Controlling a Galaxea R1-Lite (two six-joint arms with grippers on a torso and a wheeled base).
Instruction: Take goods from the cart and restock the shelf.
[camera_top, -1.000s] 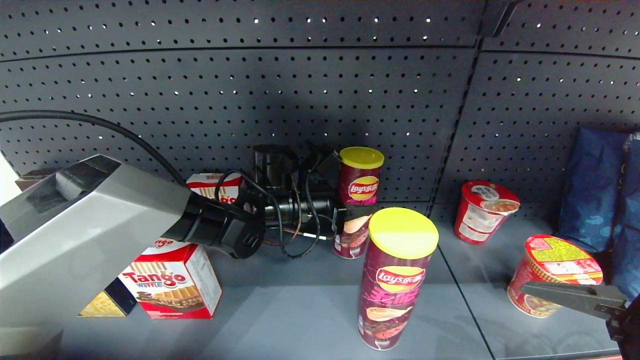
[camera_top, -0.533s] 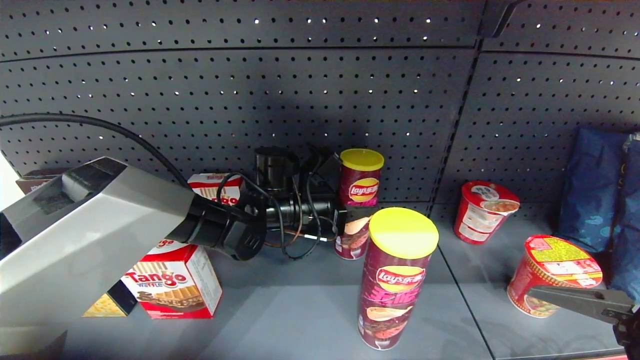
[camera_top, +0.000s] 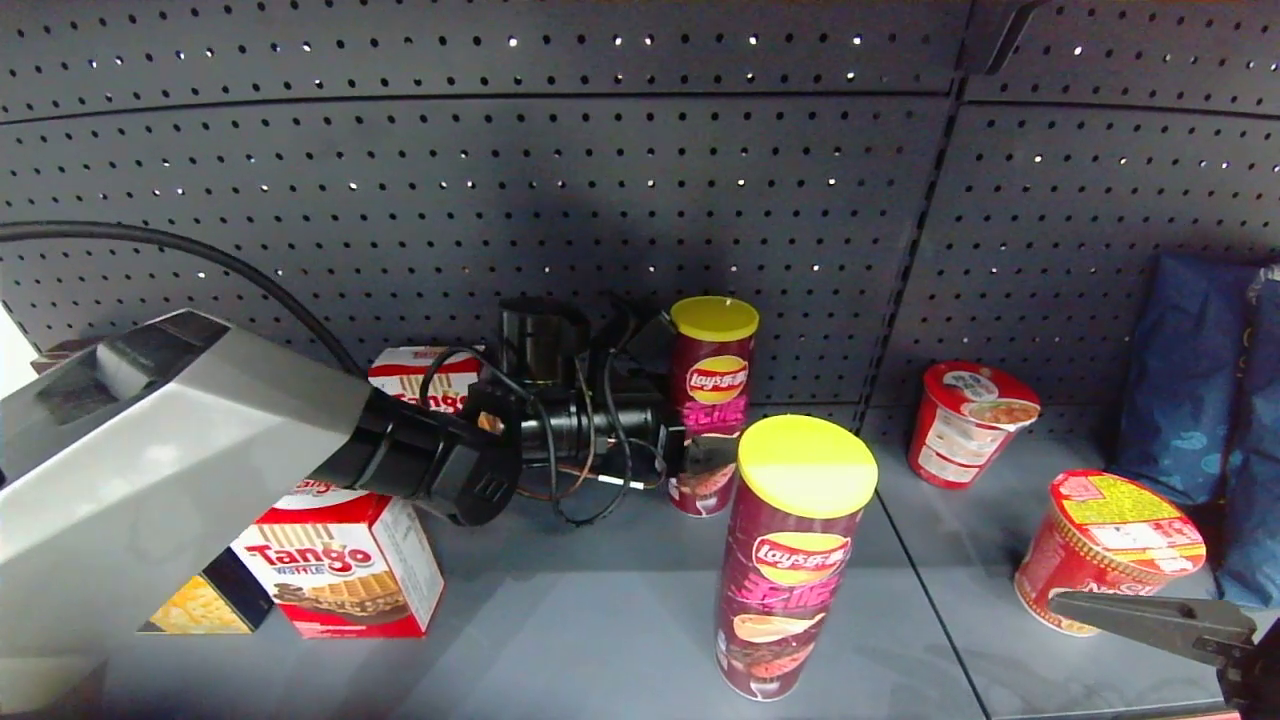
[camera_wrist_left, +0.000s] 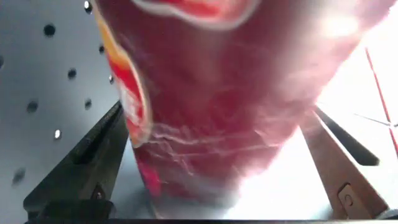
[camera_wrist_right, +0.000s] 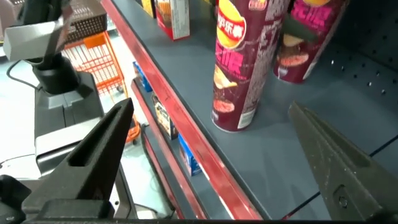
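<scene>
**While the right claw (camera_wrist_right: 211, 107) gapes, the left claw (camera_wrist_left: 216, 115) is open around the far chip can (camera_top: 712, 385)**

Where the shelf (camera_top: 600, 640) meets the pegboard (camera_top: 400, 200), that can stands roughly upright, unclamped, with the jaws spread around its lower body. The near chip can (camera_top: 795, 560) stands to its right. The right claw is spread wide at the shelf's near right edge, beside a noodle cup (camera_top: 1110, 540).
</scene>
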